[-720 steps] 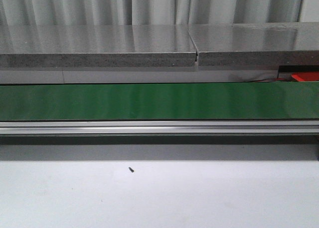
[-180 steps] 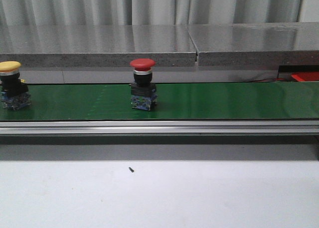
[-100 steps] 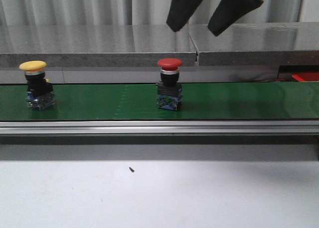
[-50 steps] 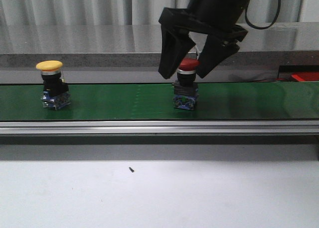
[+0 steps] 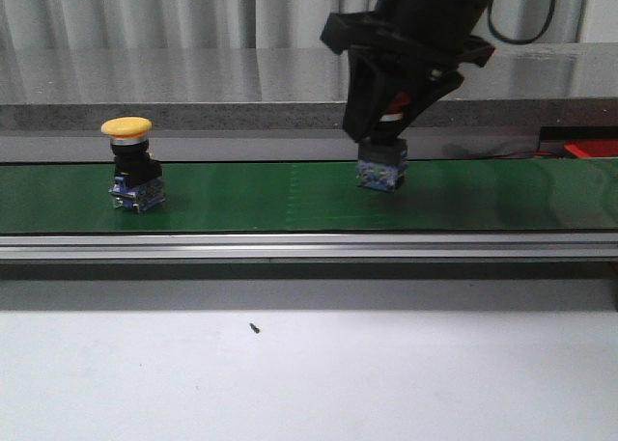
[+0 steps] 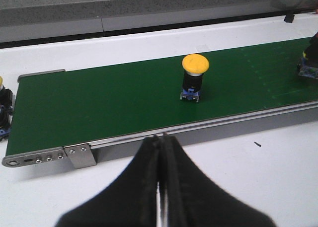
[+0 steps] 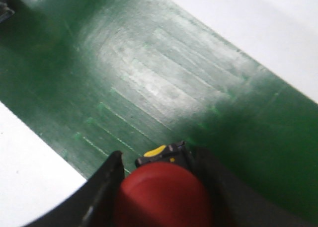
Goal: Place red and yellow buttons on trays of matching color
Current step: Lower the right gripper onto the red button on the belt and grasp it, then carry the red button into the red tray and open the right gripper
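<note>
On my front view the yellow button (image 5: 129,163) stands upright at the left of the green conveyor belt (image 5: 251,195), roughly nine o'clock from the belt's middle, with nothing touching it. My left wrist camera shows that same yellow cap with open belt all round, and the left gripper (image 6: 160,152) with its fingers pressed together, holding nothing, hanging over the white table (image 6: 258,172) on the near side of the belt's aluminium rail (image 6: 208,125). A small dark speck (image 5: 254,328) lies on the table at about six o'clock from the belt's middle. Further right, the right gripper (image 5: 384,132) reaches down over the belt and is clamped around the red button (image 5: 382,166); its black fingers hide most of the cap, so I see only a sliver of red and the blue-and-black base below. The right wrist camera confirms it, the red cap sitting tight between both fingers. Behind the belt runs a grey stone ledge (image 5: 193,89), and at three o'clock a red object (image 5: 591,149) peeks in at the frame edge.
</note>
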